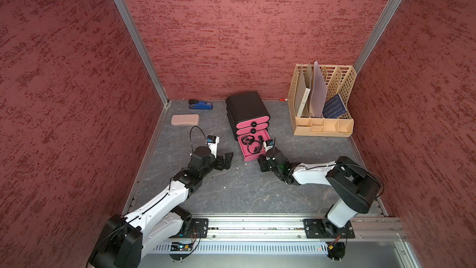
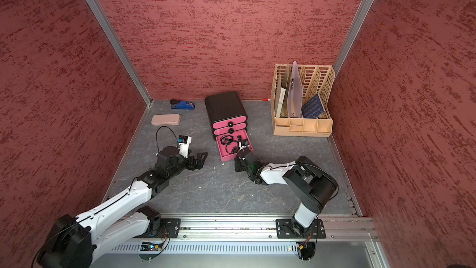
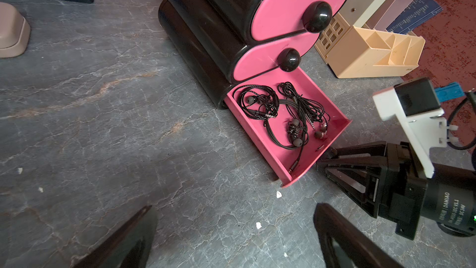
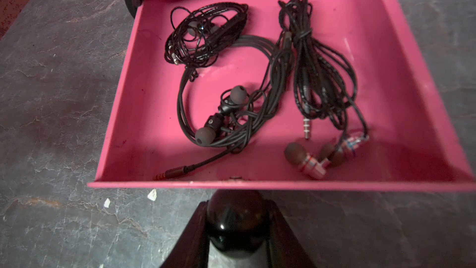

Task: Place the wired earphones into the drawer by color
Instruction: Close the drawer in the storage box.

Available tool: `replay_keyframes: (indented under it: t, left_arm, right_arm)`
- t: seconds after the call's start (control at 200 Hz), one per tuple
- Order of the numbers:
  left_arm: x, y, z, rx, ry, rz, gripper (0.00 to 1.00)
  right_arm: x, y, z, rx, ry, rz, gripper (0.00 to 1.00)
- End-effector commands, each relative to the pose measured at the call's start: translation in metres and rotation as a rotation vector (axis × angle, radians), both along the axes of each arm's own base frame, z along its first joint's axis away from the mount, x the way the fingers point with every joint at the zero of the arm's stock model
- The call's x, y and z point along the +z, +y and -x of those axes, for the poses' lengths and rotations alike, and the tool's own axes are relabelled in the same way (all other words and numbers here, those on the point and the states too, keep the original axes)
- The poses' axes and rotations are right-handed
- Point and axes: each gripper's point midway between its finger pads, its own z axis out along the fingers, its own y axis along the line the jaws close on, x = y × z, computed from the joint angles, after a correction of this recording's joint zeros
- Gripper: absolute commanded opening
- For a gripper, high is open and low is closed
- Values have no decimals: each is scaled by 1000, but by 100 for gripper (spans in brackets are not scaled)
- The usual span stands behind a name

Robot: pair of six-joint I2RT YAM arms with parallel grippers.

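The drawer cabinet (image 1: 247, 105) (image 2: 224, 105) is black with three pink drawers, standing at the back middle in both top views. Its top two drawers are shut and its bottom drawer (image 1: 244, 150) (image 3: 268, 148) (image 4: 401, 99) is pulled out. Three black coils of wired earphones (image 1: 251, 142) (image 3: 283, 114) (image 4: 231, 78) lie inside it. My right gripper (image 1: 262, 162) (image 4: 235, 210) is shut on that drawer's round black knob (image 4: 235, 228). My left gripper (image 1: 228, 157) (image 3: 234, 206) stands open over bare table, left of the pulled-out drawer.
A blue stapler (image 1: 201, 104) and a pinkish case (image 1: 185, 119) lie at the back left. A beige lattice file rack (image 1: 322, 104) with papers stands at the back right. Small white scraps (image 3: 258, 225) dot the grey table in front of the drawer.
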Motion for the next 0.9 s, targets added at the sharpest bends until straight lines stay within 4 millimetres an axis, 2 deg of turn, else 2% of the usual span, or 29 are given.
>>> replay_keyframes:
  t: [0.0,0.24,0.731,0.897]
  left_arm:
    - [6,2,-2,7,-33,3,100]
    - [6,2,-1,8,-35,4,100]
    - [8,3,-2,12,-37,8,100]
    - [23,4,-5,42,-60,46,100]
  right_arm:
    - [30,10,-15,3,-64,-55,33]
    - [33,12,-21,-12,-73,-48,33]
    - [59,14,-24,-18,-108,-88,33]
    - [61,11,-20,-19,-107,-93,33]
